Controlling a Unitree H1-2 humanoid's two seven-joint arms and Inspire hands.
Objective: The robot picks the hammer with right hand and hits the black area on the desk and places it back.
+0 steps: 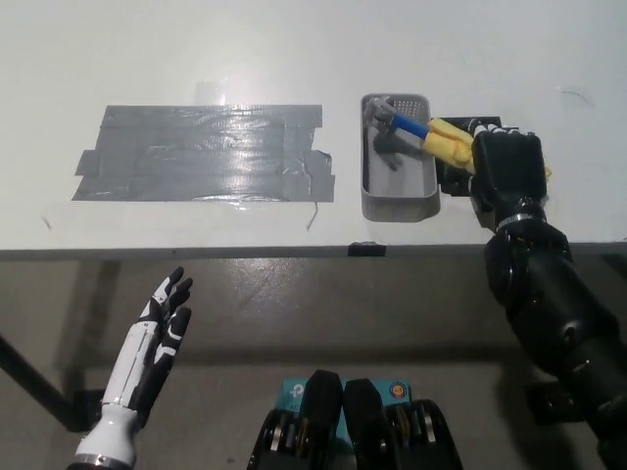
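The hammer [409, 125] has a steel head, a blue shaft and a yellow grip. It lies slanted, its head over the far end of the grey tray [397, 209] and its grip sticking out to the right. My black right hand [506, 166] is at the tray's right side, fingers curled around the yellow grip. The black area [206, 152], a patch of dark tape strips, lies flat on the white desk to the left of the tray. Below the desk's front edge at lower left, my white left hand [157, 338] rests open.
A small black block [453, 177] sits on the desk between the tray and my right hand. A small black clip [364, 249] is on the desk's front edge. The white desk [294, 49] stretches far behind the tape.
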